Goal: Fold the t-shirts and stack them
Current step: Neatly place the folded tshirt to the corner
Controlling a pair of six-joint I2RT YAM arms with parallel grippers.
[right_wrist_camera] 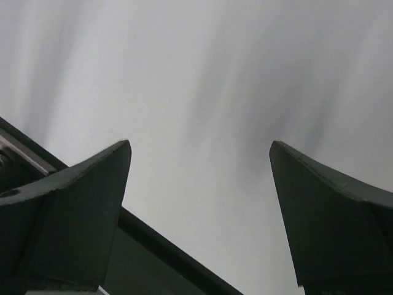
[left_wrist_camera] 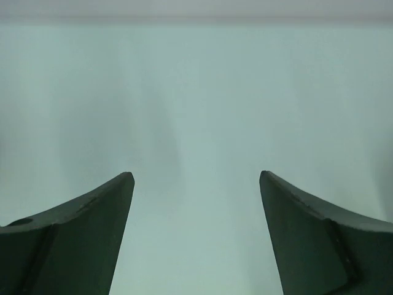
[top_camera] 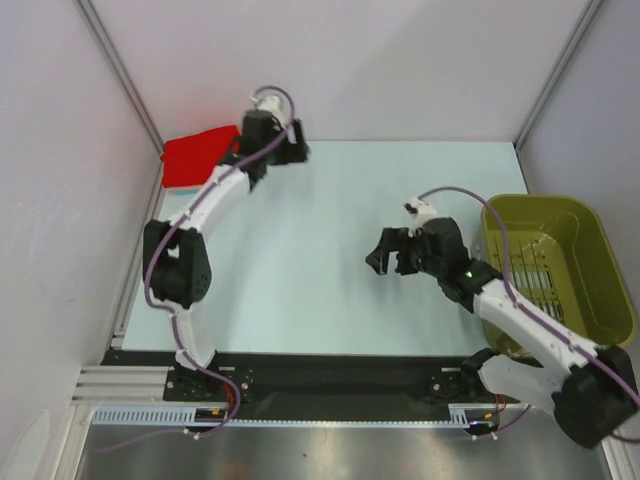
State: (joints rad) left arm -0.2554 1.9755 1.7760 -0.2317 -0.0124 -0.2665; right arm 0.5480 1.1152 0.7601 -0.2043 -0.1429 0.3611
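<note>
A bright red t-shirt lies folded at the table's far left corner. The salmon-pink shirt is out of view. My left gripper is at the far edge of the table, just right of the red shirt, open and empty; its wrist view shows only bare pale table between the fingers. My right gripper hovers over the middle right of the table, open and empty; its wrist view shows only bare table and the black rail at its near edge.
An olive-green plastic basket stands at the right edge of the table, beside the right arm. Grey walls close in the table on the left, far and right sides. A black rail runs along the near edge.
</note>
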